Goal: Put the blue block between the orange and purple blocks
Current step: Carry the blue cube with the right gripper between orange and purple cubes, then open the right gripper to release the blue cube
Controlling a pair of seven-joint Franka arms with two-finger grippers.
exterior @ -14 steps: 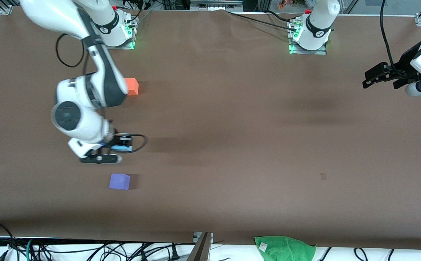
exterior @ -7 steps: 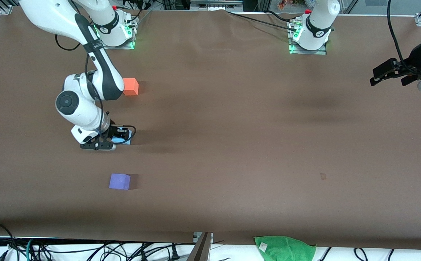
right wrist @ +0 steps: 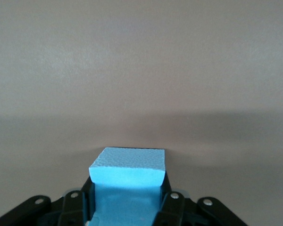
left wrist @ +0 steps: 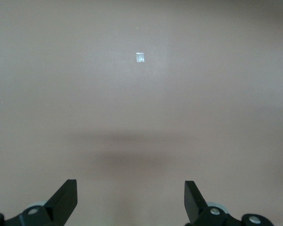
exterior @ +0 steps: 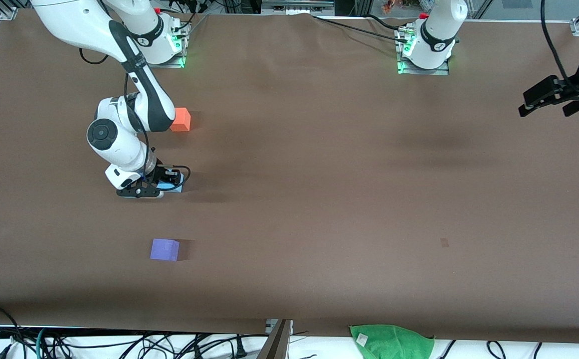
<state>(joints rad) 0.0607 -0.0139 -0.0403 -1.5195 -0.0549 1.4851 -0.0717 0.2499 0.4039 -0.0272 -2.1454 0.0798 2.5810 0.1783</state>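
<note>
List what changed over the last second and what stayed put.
The right gripper, shut on the blue block, carried it away from the purple block toward the orange block and now holds it low between them. The left gripper, open, drew back toward the left arm's end of the table. The orange and purple blocks did not move.

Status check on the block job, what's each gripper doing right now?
Right gripper shut on blue block, between orange block and purple block. Left gripper open, waiting. Nothing in the way.
</note>
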